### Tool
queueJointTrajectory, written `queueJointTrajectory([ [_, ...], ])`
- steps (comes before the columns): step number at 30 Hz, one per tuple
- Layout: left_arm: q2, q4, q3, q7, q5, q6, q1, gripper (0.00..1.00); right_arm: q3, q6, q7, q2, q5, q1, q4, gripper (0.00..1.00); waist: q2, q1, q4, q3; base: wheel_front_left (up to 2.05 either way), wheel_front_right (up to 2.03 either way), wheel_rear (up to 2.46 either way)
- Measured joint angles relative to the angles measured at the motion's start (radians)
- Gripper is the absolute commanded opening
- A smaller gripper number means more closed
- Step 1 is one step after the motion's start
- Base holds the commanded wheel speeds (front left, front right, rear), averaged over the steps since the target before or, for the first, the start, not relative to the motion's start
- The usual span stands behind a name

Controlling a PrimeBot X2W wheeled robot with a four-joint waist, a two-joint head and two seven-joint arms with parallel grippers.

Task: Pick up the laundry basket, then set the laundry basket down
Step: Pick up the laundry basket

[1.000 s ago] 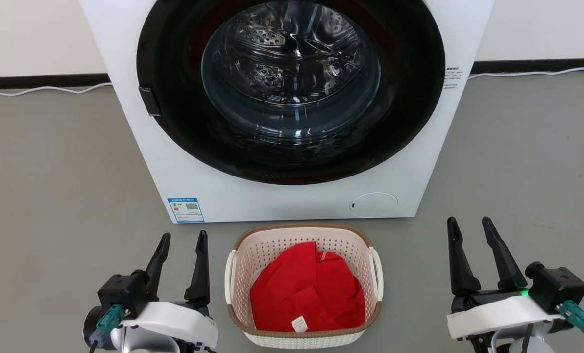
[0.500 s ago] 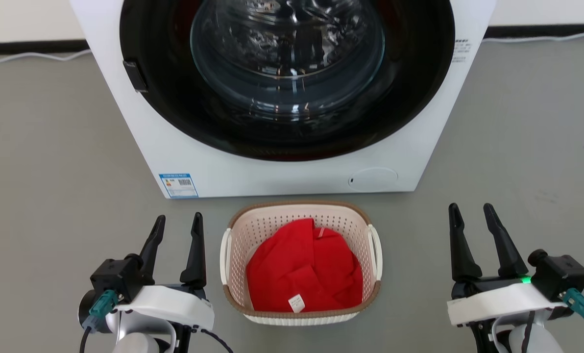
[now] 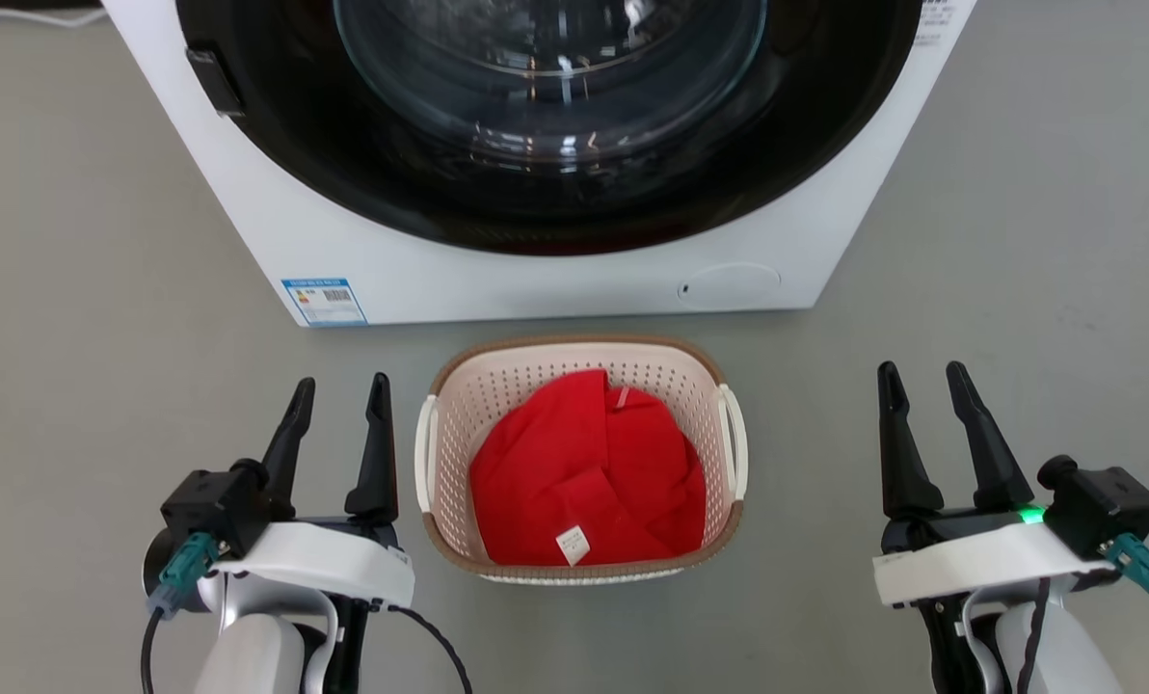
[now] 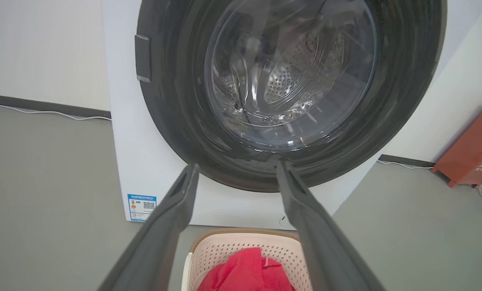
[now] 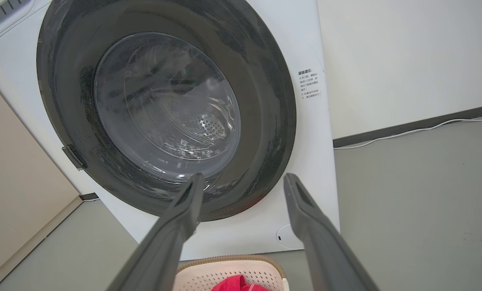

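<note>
Downward head tilt had slid everything up the head view; the basket (image 3: 497, 405) stood on the floor (image 3: 73, 337) between left gripper (image 3: 341, 381) and right gripper (image 3: 921, 366), both spread, empty. Left wrist view, then right wrist view, showed it untouched below: lifting and setting down remained.

Perforated matt plastic laundry basket (image 3: 459, 424) holds soft red cloth (image 3: 584, 477) before a glossy glass-doored washing machine (image 3: 440, 260).
</note>
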Motion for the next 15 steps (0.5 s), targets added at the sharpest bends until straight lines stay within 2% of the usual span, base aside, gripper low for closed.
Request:
queueJointTrajectory([
  [15,-0.001,0.036,0.032,0.0,0.018,-0.025,-0.097,1.0,0.016,0.0,0.0,0.0,0.01,-0.089,0.023,1.0,0.0,0.0,-0.021,0.146,0.0,0.0,0.0],
])
